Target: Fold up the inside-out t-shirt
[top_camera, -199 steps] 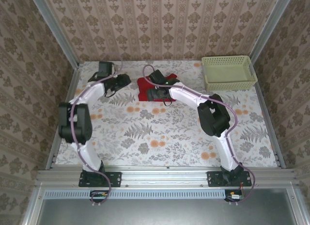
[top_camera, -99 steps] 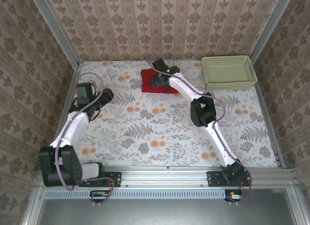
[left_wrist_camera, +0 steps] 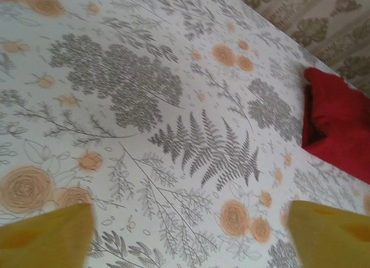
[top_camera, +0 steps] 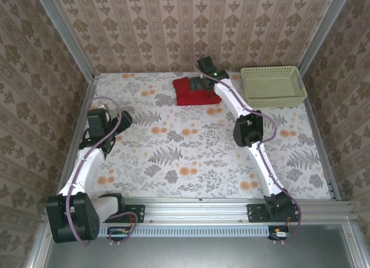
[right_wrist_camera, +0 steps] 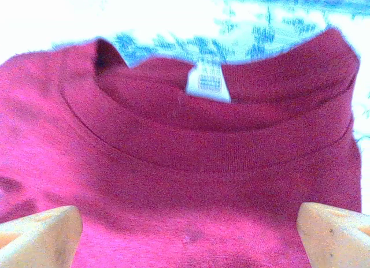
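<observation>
The left end effector [top_camera: 121, 119] is retreating leftward, spread over bare tabletop [top_camera: 191, 152], while the right end effector [top_camera: 199, 83], also spread, is hovering over the collar [right_wrist_camera: 219, 135] of the folded red t-shirt [top_camera: 185, 96] at the far edge, where snagging cloth on lift-off could be pulling the fold open.

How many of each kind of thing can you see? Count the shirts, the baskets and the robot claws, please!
Red t-shirt: 1
Pale yellow basket: 1
Robot claws: 2 (left claw, right claw)
Total: 4
</observation>
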`<action>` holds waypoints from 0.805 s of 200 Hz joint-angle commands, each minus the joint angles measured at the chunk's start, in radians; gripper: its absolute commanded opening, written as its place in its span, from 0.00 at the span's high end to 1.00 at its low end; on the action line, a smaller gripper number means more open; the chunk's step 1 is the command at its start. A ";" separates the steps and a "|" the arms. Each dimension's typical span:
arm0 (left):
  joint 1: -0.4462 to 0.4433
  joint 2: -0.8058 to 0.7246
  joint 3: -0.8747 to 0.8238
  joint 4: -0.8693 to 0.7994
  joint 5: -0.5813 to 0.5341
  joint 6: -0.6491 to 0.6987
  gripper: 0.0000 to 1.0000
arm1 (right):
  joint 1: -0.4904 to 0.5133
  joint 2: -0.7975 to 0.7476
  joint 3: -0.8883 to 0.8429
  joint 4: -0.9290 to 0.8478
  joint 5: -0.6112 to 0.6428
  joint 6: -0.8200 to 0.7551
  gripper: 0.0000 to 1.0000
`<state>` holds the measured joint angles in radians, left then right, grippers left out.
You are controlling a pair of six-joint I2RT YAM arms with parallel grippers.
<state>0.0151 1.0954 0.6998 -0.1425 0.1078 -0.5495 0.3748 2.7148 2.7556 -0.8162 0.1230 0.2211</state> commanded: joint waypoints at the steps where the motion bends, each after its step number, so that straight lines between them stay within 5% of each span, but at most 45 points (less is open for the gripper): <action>1: 0.009 -0.006 -0.013 0.041 -0.148 0.037 0.00 | 0.003 -0.125 0.043 -0.067 0.000 -0.070 0.00; 24: -0.014 -0.001 -0.066 0.128 -0.361 0.152 0.00 | -0.011 -0.365 -0.141 -0.096 0.079 -0.108 0.00; 39: -0.025 0.005 -0.097 0.174 -0.469 0.229 0.00 | -0.022 -0.617 -0.521 0.067 0.091 -0.117 0.00; 65: -0.041 0.062 -0.143 0.279 -0.555 0.323 0.00 | -0.051 -1.092 -1.310 0.618 0.080 -0.161 0.00; 90: -0.044 0.156 -0.164 0.366 -0.530 0.369 0.00 | -0.098 -1.375 -1.730 0.786 0.171 -0.212 0.00; 109: -0.050 0.225 -0.251 0.613 -0.417 0.487 0.00 | -0.189 -1.448 -1.927 0.850 0.195 -0.186 0.00; 161: -0.058 0.275 -0.299 0.846 -0.201 0.589 0.00 | -0.320 -1.338 -2.237 1.324 0.129 -0.228 0.00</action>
<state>-0.0490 1.3602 0.4313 0.4706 -0.2138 -0.0483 0.0589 1.3293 0.5507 0.1940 0.2775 0.0418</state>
